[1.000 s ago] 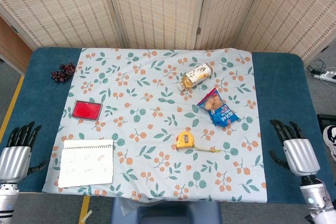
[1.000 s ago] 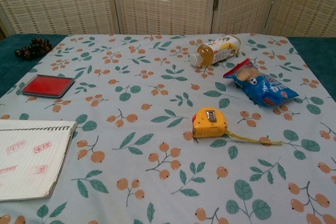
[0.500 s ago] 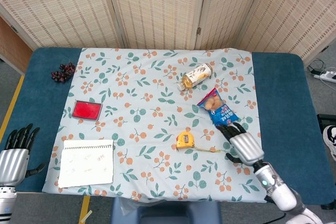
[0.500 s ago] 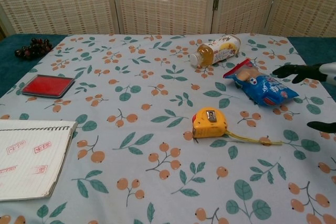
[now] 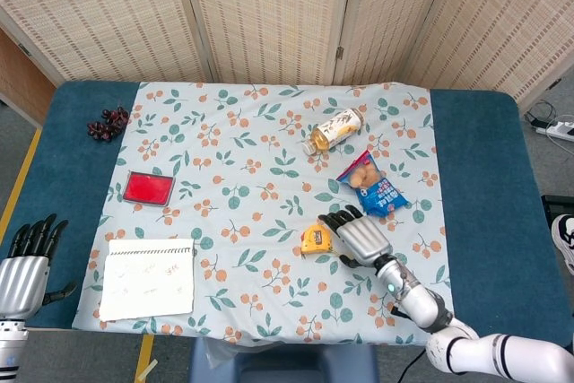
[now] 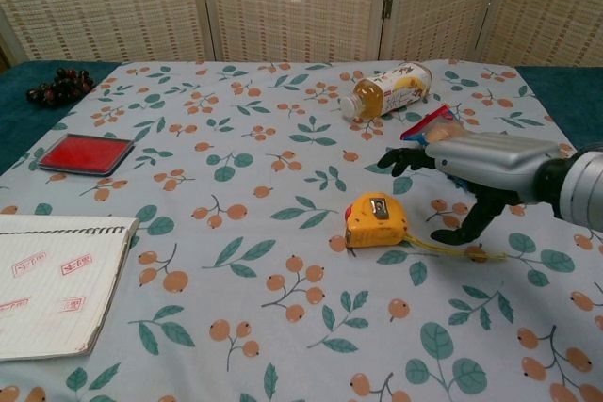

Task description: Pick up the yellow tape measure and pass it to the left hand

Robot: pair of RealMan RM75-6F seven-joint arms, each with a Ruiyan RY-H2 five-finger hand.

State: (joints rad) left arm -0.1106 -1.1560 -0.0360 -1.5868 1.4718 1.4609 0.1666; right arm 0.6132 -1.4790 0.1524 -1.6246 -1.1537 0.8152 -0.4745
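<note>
Step in hand is the reach: the right hand (image 6: 471,162) is just to the right of the tape measure (image 6: 376,220), fingers spread wide and holding nothing; the tape measure lies on the cloth (image 6: 283,120) mid-table, ungrasped; next, move in and close; the left hand (image 5: 27,262) waits open at the table's near-left edge.

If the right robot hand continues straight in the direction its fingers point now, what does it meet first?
Probably the yellow tape measure: the right robot hand is just to the right of it, fingers pointing left. Its height is unclear.
</note>
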